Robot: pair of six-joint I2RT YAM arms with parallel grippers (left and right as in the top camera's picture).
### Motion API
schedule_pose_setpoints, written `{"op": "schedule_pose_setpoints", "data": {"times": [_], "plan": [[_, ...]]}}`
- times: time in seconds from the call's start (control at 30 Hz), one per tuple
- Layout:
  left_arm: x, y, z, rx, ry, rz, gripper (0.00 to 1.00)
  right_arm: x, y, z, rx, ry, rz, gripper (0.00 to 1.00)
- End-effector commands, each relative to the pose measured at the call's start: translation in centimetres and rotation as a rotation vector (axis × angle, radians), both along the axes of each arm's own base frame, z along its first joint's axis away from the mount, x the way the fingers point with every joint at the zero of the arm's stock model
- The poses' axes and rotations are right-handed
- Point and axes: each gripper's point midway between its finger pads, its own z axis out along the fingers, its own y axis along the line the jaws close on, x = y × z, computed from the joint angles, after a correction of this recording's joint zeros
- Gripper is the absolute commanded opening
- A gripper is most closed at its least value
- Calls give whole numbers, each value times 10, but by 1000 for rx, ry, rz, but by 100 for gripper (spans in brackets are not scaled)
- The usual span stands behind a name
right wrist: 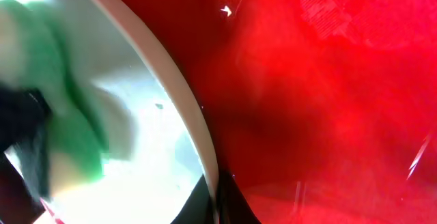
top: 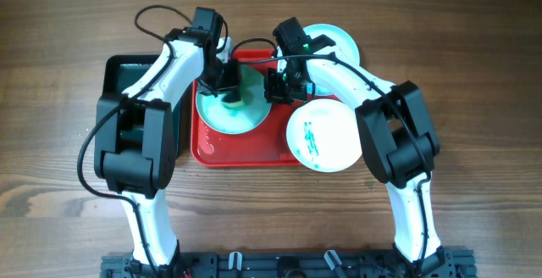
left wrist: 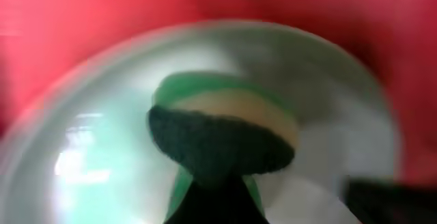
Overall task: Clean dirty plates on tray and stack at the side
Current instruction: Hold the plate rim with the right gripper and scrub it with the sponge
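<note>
- Left gripper is clamped on a green-and-yellow sponge, dark scouring face up on the first plate, which lies in the left half of the red tray.
- Right gripper sits at that plate's right edge. In the right wrist view a dark finger straddles the white rim, so it appears to be pinching the rim to steady the plate.
- The step in hand looks like scrubbing. The left wrist view is blurred.
- To do it well, the sponge should stay flat and sweep from centre to rim, while the right gripper holds firm so the plate neither spins nor slides on the wet tray floor.
- Pressure should be modest: too much could tip the plate out of the rim hold.
- The smeared plate, streaked teal, overlaps the tray's right edge and seems next in line. A third plate rests over the tray's back right corner.
- A dark tray lies left of the red one.
- No brand, label or writing can be read in any view.
</note>
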Motion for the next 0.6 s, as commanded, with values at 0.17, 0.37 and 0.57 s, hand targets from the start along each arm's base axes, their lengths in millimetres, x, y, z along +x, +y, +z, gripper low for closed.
{"op": "schedule_pose_setpoints", "data": {"times": [0.17,0.37,0.57], "plan": [[-33,-4,-6,-44,141,-60,4,-6,-5,-16,-15,37,-1,4],[-5,25,-9,69,39,14,4,-6,-5,-16,-16,38,2,4],[-11,37,-14,153,69,162,4,-6,-5,-16,-15,35,2,4]]}}
